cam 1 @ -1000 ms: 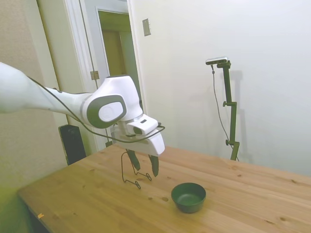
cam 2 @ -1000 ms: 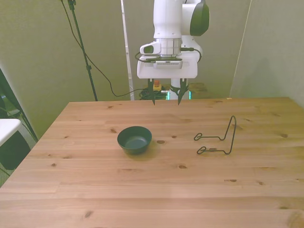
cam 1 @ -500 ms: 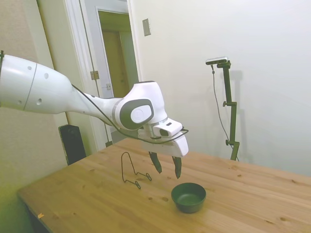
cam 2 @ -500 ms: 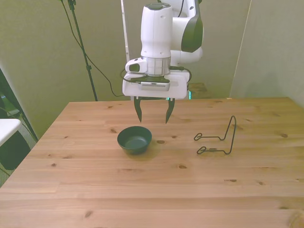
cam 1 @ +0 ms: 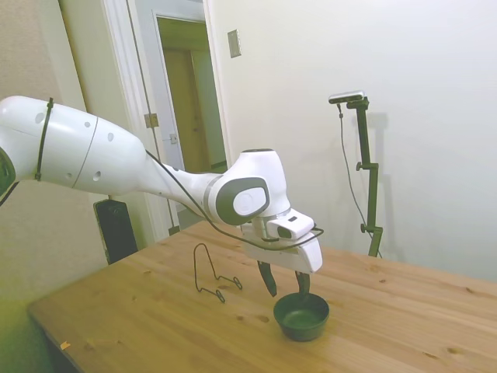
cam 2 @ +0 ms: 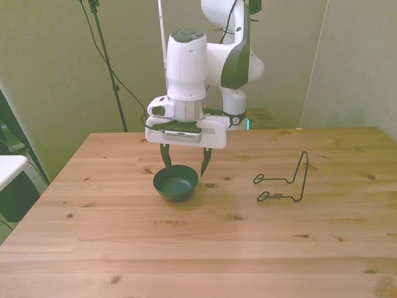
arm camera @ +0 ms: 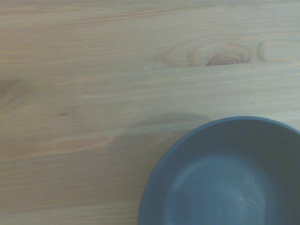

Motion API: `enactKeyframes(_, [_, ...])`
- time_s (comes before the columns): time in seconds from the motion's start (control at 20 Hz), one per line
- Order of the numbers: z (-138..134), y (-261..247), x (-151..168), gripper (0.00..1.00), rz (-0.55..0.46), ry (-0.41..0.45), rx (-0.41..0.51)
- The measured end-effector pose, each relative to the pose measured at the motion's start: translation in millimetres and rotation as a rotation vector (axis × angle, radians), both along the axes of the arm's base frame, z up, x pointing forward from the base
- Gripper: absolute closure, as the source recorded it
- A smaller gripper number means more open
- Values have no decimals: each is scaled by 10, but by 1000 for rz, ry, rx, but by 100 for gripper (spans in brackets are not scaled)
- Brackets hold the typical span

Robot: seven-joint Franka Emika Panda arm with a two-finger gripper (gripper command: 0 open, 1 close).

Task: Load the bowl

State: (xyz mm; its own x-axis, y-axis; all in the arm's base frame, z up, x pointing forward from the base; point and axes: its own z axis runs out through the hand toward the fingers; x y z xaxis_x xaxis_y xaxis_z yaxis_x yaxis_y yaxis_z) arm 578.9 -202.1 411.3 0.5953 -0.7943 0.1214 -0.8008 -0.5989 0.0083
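Bowl (cam 2: 176, 184) of dark matte green sits upright on the wooden table (cam 2: 198, 248), its mouth open and nothing showing inside it; its wall narrows down to a flat base. In the wrist view the bowl (arm camera: 225, 178) fills one corner, rim and smooth inner floor sharp enough to read, with bare pale planks and a dark knot beside it.

The gripper (cam 2: 184, 166) hangs just above the bowl's far rim, its two dark fingers spread wide apart and holding nothing. In the front view one fingertip (cam 2: 166, 164) comes down at the rim on the front view's left, and the other stands just outside the rim toward the front view's right; whether either one touches the bowl cannot be told. In the side view the gripper (cam 1: 286, 283) stands low behind the bowl (cam 1: 301, 315), one finger overlapping the back of the rim and the other just off to the bowl's side.

The white arm (cam 1: 116, 163) slopes down to the bowl from above, a thin black cable looping along it to the wrist.

A thin black wire rack (cam 2: 285, 180) stands well apart from the bowl, on the front view's right of it, with its tall loop upright and two small feet flat on the table. In the side view the rack (cam 1: 211, 272) lies beyond the gripper from the bowl, toward the doorway (cam 1: 186, 93) in the pale wall
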Motion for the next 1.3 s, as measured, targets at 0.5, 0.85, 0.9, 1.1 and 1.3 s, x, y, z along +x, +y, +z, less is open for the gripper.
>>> enactKeyframes(0.5, [-263, 121, 38, 0, 32, -27, 55])
enactKeyframes(0.85, [-442, 118, 73, 100, 31, -18, 54])
enactKeyframes(0.9, [-480, 117, 79, 100, 30, -17, 55])
enactKeyframes(1.1, [-517, 125, 92, 100, 20, -24, 68])
enactKeyframes(1.3, [-511, 124, 99, 100, 20, -35, 66])
